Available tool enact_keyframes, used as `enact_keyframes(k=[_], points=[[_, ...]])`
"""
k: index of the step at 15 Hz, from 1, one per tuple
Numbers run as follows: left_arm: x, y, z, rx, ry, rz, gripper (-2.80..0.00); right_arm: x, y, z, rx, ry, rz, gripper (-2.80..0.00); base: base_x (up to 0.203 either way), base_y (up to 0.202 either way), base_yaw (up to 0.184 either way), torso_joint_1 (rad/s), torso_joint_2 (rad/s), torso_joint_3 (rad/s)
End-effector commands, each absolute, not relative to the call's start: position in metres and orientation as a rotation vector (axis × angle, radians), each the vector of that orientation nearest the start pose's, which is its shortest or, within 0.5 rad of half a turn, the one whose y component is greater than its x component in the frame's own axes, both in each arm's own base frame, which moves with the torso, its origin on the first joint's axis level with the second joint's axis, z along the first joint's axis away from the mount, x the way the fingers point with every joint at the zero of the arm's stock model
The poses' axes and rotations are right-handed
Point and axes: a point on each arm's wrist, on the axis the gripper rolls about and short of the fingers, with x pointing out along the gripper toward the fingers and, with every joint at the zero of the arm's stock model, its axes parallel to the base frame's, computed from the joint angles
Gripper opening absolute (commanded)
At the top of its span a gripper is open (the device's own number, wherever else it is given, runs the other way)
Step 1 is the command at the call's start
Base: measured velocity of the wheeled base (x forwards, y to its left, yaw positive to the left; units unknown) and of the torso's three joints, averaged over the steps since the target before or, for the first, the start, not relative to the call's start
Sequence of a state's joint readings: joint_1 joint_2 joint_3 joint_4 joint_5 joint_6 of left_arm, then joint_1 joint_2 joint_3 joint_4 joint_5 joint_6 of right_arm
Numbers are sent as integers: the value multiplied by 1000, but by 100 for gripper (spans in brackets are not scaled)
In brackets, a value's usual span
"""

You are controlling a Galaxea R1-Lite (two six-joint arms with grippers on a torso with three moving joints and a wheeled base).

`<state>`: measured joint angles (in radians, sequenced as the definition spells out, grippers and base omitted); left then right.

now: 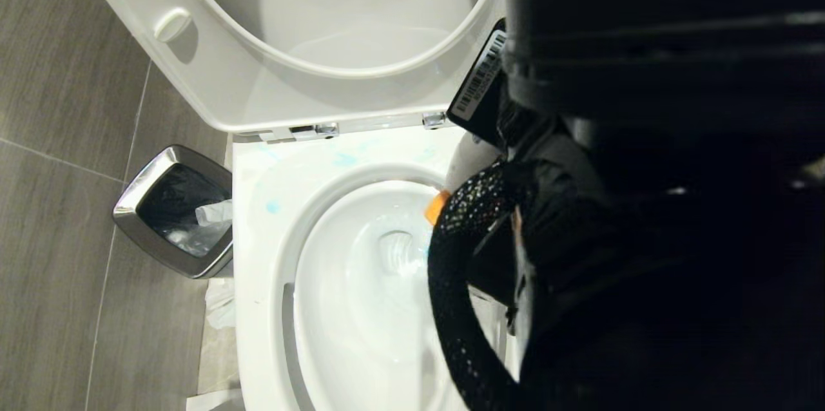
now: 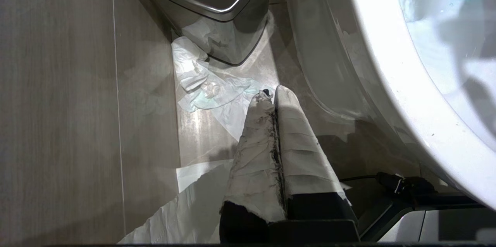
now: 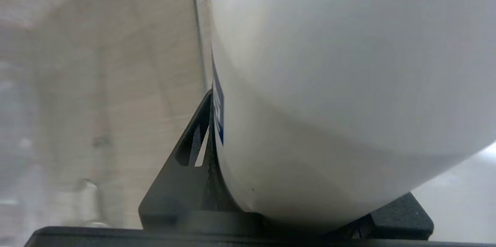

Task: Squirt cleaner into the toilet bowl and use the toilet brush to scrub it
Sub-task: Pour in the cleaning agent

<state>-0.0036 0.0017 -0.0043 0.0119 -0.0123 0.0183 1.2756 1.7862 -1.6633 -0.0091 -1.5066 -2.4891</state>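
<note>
The white toilet bowl (image 1: pixel 261 269) stands open, its seat and lid (image 1: pixel 219 69) raised; blue-teal spots lie on its rim and inside. The cleaner (image 1: pixel 465 163), a white bottle with an orange cap (image 1: pixel 437 206), is tilted cap-down over the bowl's right side. My right gripper (image 3: pixel 298 154) is shut on the cleaner (image 3: pixel 333 65), whose white body fills the right wrist view between the black fingers (image 3: pixel 186 162). My left gripper (image 2: pixel 271 94), its fingers wrapped in white tape, is shut on nothing low beside the toilet bowl (image 2: pixel 387 84). The toilet brush is out of view.
A steel-rimmed waste bin (image 1: pixel 138 195) stands on the grey tiled floor left of the toilet, also seen as the waste bin (image 2: pixel 217 5) ahead of my left gripper. Crumpled tissue (image 2: pixel 205 88) lies on the floor between bin and toilet. My dark right arm (image 1: pixel 644 218) covers the right half of the head view.
</note>
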Motion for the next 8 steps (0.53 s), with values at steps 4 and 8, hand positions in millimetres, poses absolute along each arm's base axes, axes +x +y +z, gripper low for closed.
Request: enact_keyframes(k=[4,8], points=[[-23,0,76,18,11,-16,-280,123,289,346,-2478,343,-114,-280,0,0,0,0,0,0],[-23,0,76,18,11,-17,-280,121,266,355,-2314,346,-159,-280,0,0,0,0,0,0]])
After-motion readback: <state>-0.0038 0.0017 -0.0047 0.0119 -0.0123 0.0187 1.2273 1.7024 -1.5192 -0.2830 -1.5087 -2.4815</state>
